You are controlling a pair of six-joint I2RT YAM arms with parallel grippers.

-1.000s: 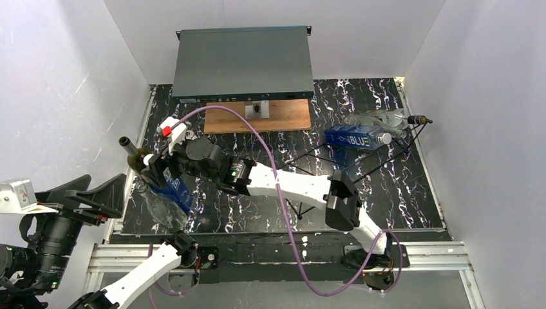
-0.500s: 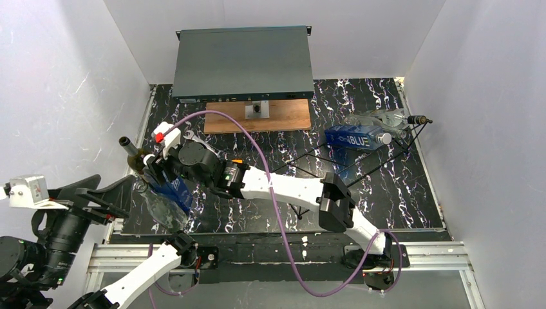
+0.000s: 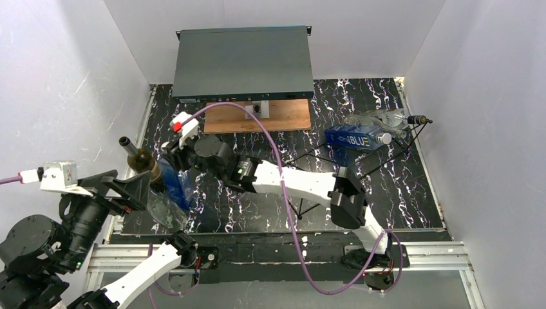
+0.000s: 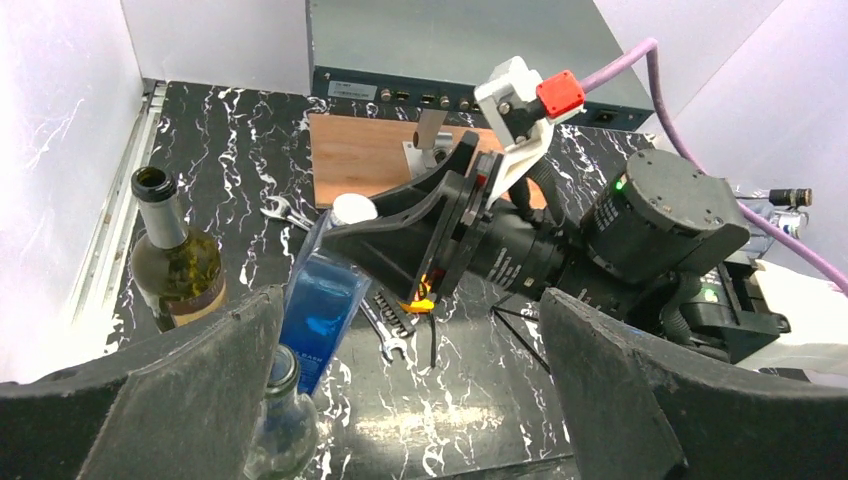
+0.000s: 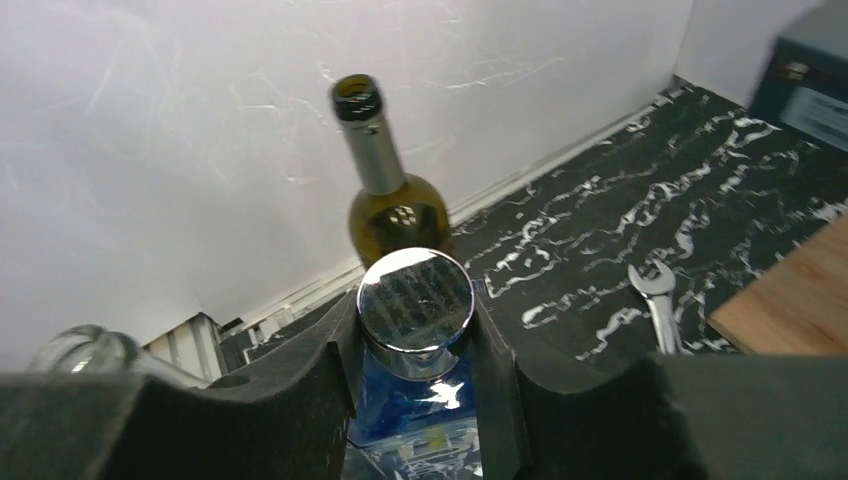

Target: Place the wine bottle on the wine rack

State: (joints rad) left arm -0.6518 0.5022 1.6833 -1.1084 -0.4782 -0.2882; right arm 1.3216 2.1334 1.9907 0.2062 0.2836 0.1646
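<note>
Since a second ago my right fingers have closed in from wide open, and my left arm has edged slightly toward the bottles. My right gripper now clasps the blue bottle just under its silver cap, one dark finger pressed on each side of the neck. The blue bottle leans, cap tipped toward my right wrist; I cannot tell whether its base is on the table.

My left gripper is spread wide and holds nothing, hanging just beside the bottles on their near side.

Behind the blue bottle the green wine bottle stands upright with its mouth open, close to the left wall. A clear glass bottle stands just beside the blue one on the near side, its neck between my left fingers in the left wrist view.

Well apart from all this, on the right side of the table, is the wine rack, a thin black wire frame. A second blue bottle labelled BLUE lies across it, and a clear bottle lies just behind that.

A wrench lies flat on the marbled top near a wooden board, and a grey flat unit sits at the far edge behind the board.
</note>
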